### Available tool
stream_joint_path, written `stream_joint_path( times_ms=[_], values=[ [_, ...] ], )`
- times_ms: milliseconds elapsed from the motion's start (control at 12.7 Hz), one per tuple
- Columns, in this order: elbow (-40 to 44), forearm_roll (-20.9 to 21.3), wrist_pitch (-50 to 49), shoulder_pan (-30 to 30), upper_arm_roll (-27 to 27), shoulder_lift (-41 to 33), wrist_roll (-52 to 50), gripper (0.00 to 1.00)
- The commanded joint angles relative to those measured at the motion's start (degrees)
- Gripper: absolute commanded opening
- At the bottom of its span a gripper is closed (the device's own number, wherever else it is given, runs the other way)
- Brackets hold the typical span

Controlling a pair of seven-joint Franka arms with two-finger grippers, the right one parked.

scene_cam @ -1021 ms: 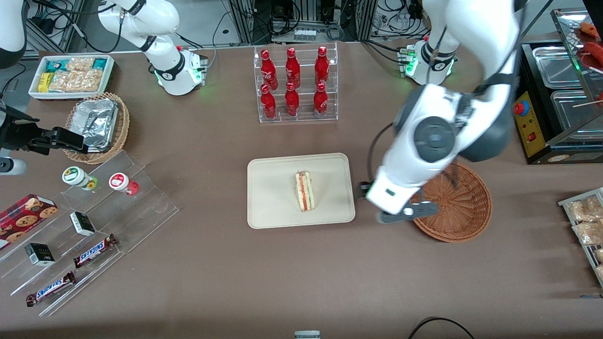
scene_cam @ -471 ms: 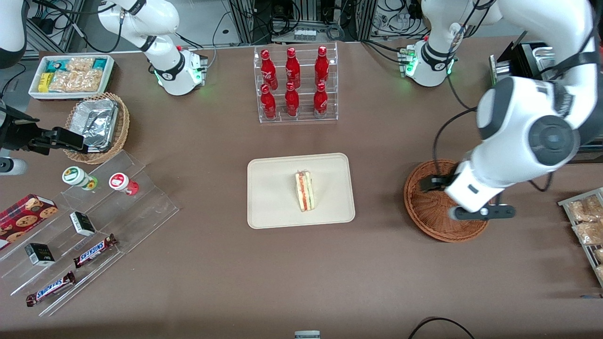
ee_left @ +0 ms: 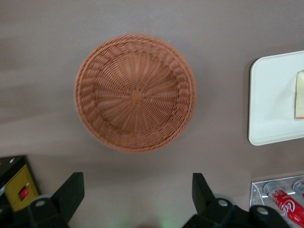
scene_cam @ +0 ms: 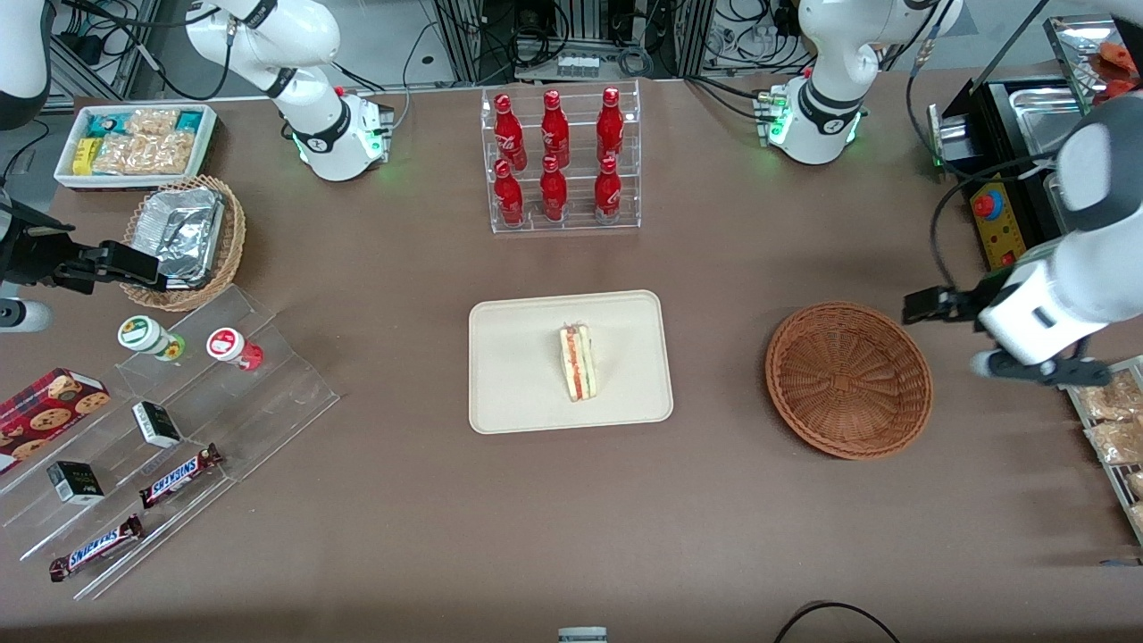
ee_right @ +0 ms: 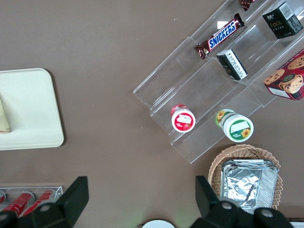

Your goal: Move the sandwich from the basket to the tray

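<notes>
1. White bin of snack packets, at ten o'clock on the table in the front view. Untouched.
2. Tan wicker basket holding a crumpled foil container, at nine o'clock, just nearer the front camera than the bin.
3. Clear stepped stand with chocolate bars and small jars, at eight o'clock.
4. Tray, at the table's centre. It carried the sandwich near its middle, with the red and green filling at the cut edge facing up and every side well inside the rim.
5. Rack of red bottles, at the tray's twelve o'clock.
6. Basket, at the tray's three o'clock and well apart from it. The wrist view showed it holding nothing.
7. Gripper, at the basket's three o'clock, raised off the table. Its fingers were spread wide and held nothing.

Condition: the placement appeared complete.

Hazards:
- The arm hung near the rack of packets at the working arm's end. A low or careless sweep could knock that rack or the empty basket.
- The sandwich seemed to rest on a narrow side, so a jolt to the table or tray might tip it.
</notes>
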Motion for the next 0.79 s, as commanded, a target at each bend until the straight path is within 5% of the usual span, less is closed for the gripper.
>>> stream_joint_path(
  times_ms=[0, 393, 707],
  values=[
    [-5.1, -0.3, -1.7, 4.3, -2.8, -6.3, 0.8, 1.00],
    [-5.1, 0.4, -6.1, 8.0, -5.6, -10.8, 0.4, 1.00],
    [-4.2, 2.7, -8.5, 3.1, -2.1, -12.1, -0.1, 1.00]
  ],
)
